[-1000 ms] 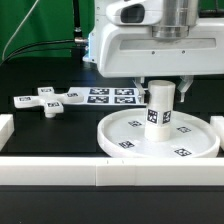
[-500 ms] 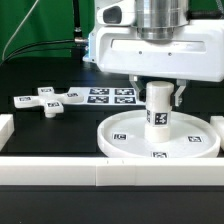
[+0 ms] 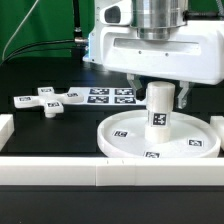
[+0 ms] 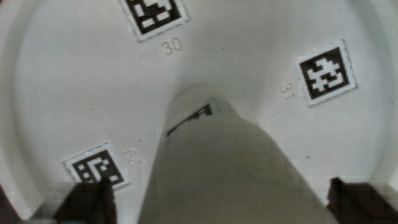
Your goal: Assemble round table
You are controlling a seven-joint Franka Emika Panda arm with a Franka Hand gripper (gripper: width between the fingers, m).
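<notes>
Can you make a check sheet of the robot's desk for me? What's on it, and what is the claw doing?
surface: black tabletop, flat.
job's things: cylinder stands upright in the middle of the disc; cross lies flat on the tabletop, apart from the disc, toward the exterior view's left.
clutter: marker board lies beyond the disc, beside the cross; white rails edge the tabletop.
claw: claw is open, one finger on each side of the cylinder, with small gaps in the wrist view.
cables: black cables at the exterior view's top left, against the green backdrop.
surroundings: green backdrop behind the tabletop.
</notes>
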